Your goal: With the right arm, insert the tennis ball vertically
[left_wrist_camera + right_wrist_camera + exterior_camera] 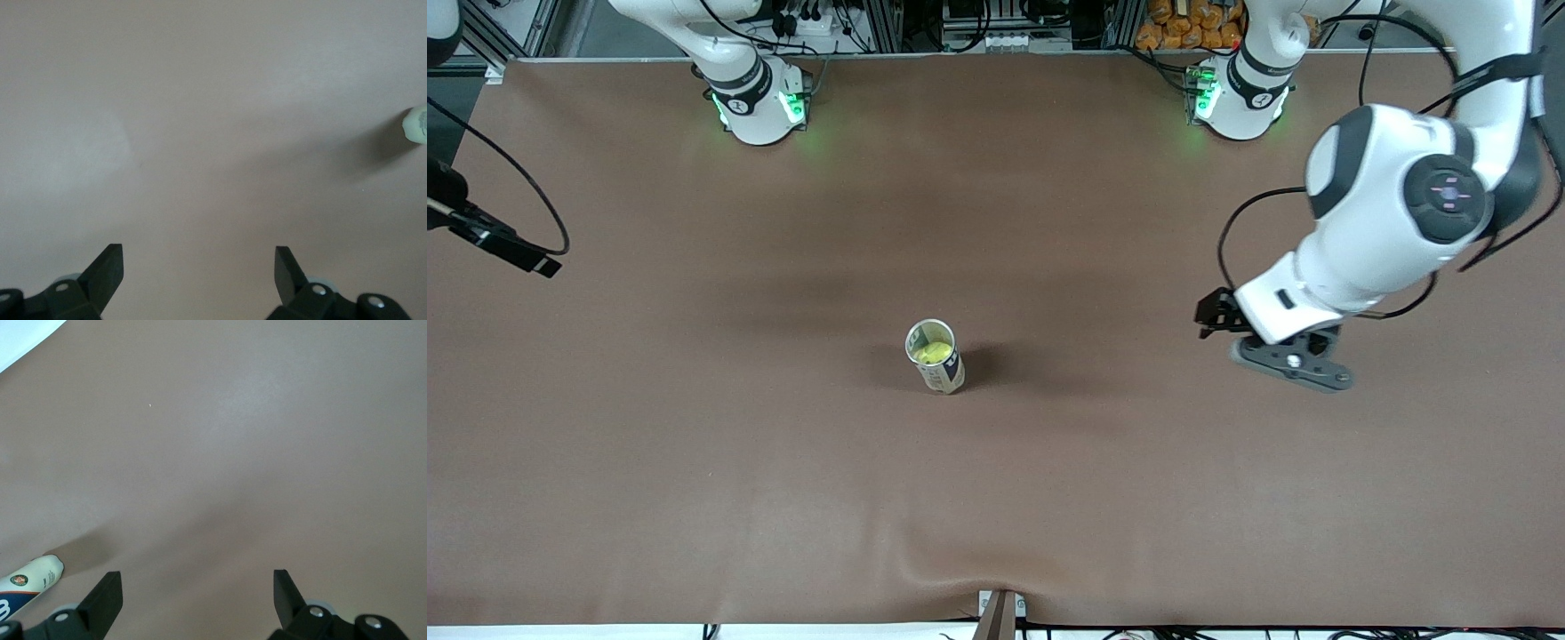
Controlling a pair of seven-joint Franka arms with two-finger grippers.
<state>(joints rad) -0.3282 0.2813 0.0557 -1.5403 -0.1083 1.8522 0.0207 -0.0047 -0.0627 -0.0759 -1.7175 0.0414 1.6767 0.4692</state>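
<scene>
Front view: a tennis ball [933,353] sits inside an upright can [936,357] at the middle of the brown tabletop [694,462]. The left pincer [1213,315] hangs over bare tabletop toward the left arm's end, well apart from the can, and grips nothing. The right arm's base [758,102] stands at the top of this view; its wrist [489,233] reaches in at the edge over the right arm's end of the tabletop, also well apart from the can, and its pincer itself can be seen here.

Left wrist view: the left pincer [199,270] has its two black fingers [107,270] spread wide over bare tabletop, with nothing between them. The can [416,125] shows only as a sliver at the picture's edge, well away from the fingers, with its shadow beside it.

Right wrist view: the right pincer [197,593] is likewise spread wide and empty, over bare tabletop. The can [28,583] shows at the picture's edge, off to one side of the fingers [105,597] and not between them; the ball cannot be made out here.
</scene>
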